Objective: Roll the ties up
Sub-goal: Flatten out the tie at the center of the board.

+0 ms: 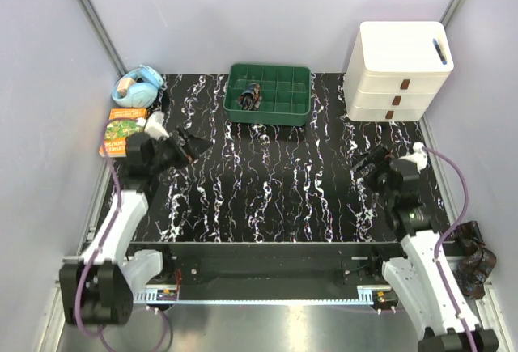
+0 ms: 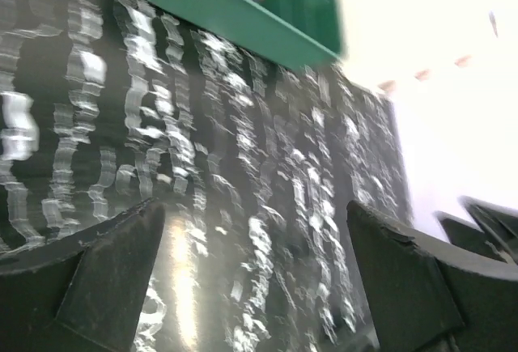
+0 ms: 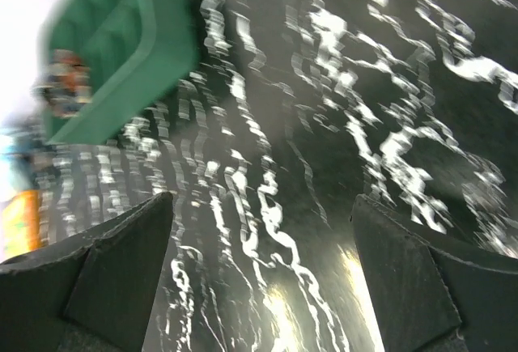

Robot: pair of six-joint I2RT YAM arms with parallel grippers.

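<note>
A dark brown tie lies rolled in a compartment (image 1: 250,95) of the green tray (image 1: 295,113) at the back of the table. A bunch of dark brown ties (image 1: 474,261) lies off the table's right edge, beside the right arm's base. My left gripper (image 1: 191,146) hovers over the left part of the table, open and empty; in the left wrist view (image 2: 252,214) only tabletop shows between its fingers. My right gripper (image 1: 364,163) hovers over the right part, open and empty, and in the right wrist view (image 3: 261,206) bare tabletop shows between its fingers.
A white drawer unit (image 1: 401,69) stands at the back right. A blue tape dispenser (image 1: 137,86) and an orange-green booklet (image 1: 123,131) lie at the left edge. The green tray also shows in the left wrist view (image 2: 243,12) and the right wrist view (image 3: 121,36).
</note>
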